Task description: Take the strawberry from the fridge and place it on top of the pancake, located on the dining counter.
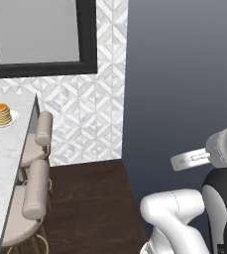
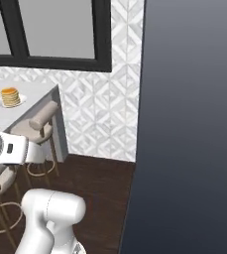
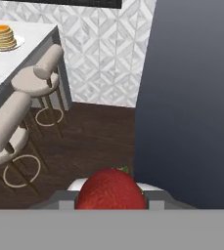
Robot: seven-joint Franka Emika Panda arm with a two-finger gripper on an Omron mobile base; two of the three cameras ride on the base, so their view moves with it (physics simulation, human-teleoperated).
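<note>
Strawberry [image 3: 111,189] clamped in the end effector [image 3: 111,201], aimed floorward.

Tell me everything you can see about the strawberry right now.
The strawberry shows in the hand view as a rounded, deep red berry with a faintly dimpled skin and a bit of green leaf at its top right. It sits at the bottom of that view, held in the end effector, whose grey parts flank it on both sides. Its lower part is cut off from sight. Behind it lie dark wood floor and a dark grey panel.
</note>
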